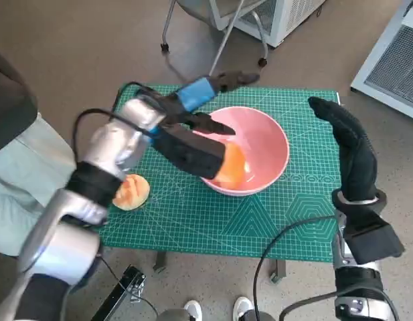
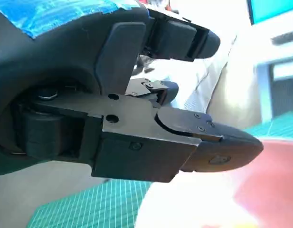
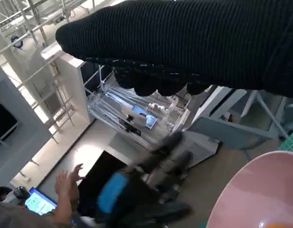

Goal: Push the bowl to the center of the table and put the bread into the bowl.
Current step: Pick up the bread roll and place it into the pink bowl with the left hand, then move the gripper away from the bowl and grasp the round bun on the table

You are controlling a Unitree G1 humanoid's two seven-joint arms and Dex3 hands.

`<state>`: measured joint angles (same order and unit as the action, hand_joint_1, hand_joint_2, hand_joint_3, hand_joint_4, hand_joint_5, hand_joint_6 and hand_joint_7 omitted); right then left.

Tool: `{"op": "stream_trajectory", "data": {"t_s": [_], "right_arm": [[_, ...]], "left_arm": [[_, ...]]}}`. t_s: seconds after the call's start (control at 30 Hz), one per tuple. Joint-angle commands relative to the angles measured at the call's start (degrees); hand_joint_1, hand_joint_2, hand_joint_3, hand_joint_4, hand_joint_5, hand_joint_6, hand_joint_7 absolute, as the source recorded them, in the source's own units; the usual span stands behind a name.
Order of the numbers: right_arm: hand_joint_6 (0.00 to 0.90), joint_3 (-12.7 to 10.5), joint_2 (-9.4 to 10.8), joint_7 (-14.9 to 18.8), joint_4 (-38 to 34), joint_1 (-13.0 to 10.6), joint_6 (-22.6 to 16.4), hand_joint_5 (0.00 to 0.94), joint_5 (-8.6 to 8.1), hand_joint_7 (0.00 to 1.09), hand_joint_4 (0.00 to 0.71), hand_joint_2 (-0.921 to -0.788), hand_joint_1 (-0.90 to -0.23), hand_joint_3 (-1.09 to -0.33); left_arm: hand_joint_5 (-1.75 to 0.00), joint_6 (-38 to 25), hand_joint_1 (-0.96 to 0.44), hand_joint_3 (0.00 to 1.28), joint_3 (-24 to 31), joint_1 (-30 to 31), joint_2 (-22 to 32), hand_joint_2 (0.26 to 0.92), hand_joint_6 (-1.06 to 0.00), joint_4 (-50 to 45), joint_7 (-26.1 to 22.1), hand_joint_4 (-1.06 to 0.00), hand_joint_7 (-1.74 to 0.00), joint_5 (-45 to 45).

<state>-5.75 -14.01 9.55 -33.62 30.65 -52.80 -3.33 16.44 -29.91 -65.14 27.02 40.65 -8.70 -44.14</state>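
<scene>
The pink bowl (image 1: 260, 137) stands near the middle of the green mat (image 1: 286, 214). An orange bread (image 1: 233, 166) lies inside it, against its near-left wall. My left hand (image 1: 193, 137) hovers over the bowl's left rim with its fingers spread. The left wrist view shows nothing between its fingers (image 2: 217, 152). My gloved right hand (image 1: 350, 144) is stretched flat to the right of the bowl, apart from its rim. The right wrist view shows the bowl's rim (image 3: 260, 194) and the blurred left hand (image 3: 137, 190).
A second bread roll (image 1: 130, 190) lies on the mat's near-left part, beside my left forearm. A person in pale clothes (image 1: 19, 167) sits at the left, a raised hand (image 3: 68, 180) showing. Chair legs (image 1: 219, 33) and a white cabinet (image 1: 393, 60) stand beyond the table.
</scene>
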Motion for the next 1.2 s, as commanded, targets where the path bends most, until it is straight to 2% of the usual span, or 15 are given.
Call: {"op": "stream_trajectory", "data": {"t_s": [0.03, 0.2, 0.33, 0.67, 0.93, 1.2], "right_arm": [[0.0, 0.4, 0.6, 1.0, -0.4, -0.4, 0.5, 0.03, -0.58, 0.88, 0.34, -0.921, -0.58, -0.875], [-0.001, 0.2, 0.5, 1.7, -1.0, -0.1, 0.1, 0.03, -1.18, 0.87, 0.34, -0.921, -0.58, -0.877], [-0.001, 0.0, 0.3, 2.3, -1.7, 0.2, -0.2, 0.03, -1.72, 0.86, 0.34, -0.921, -0.576, -0.877], [-0.001, -0.2, 0.5, 3.6, -3.3, 1.5, -0.5, 0.03, -2.59, 0.86, 0.34, -0.921, -0.577, -0.875], [-0.001, -0.2, 1.0, 4.6, -5.2, 3.2, -0.3, 0.028, -3.17, 0.86, 0.336, -0.921, -0.561, -0.876], [-0.001, 0.1, 1.1, 5.5, -5.6, 4.3, 0.2, 0.025, -3.52, 0.87, 0.33, -0.921, -0.565, -0.874]], "left_arm": [[-0.04, 2.1, -0.21, 0.0, 4.6, 4.2, 6.0, 0.807, -0.49, -8.8, -3.3, -0.29, -0.13, 3.6], [-0.05, 3.1, -0.18, 0.0, 10.6, 10.2, 12.7, 0.795, -0.53, -20.6, -8.6, -0.35, -0.15, 8.1], [-0.05, 4.0, -0.15, 0.0, 15.4, 14.9, 17.5, 0.783, -0.51, -27.7, -11.8, -0.37, -0.13, 11.3], [-0.02, 9.5, -0.12, 0.0, 24.8, 25.7, 27.8, 0.758, -0.43, -35.6, -16.2, -0.33, -0.09, 17.7], [-0.01, 11.4, -0.12, 0.0, 29.6, 32.9, 33.0, 0.74, -0.43, -39.9, -18.6, -0.32, -0.08, 18.7], [-0.01, 11.0, -0.17, 0.0, 30.2, 37.5, 34.6, 0.727, -0.44, -42.0, -19.3, -0.33, -0.08, 15.2]]}}
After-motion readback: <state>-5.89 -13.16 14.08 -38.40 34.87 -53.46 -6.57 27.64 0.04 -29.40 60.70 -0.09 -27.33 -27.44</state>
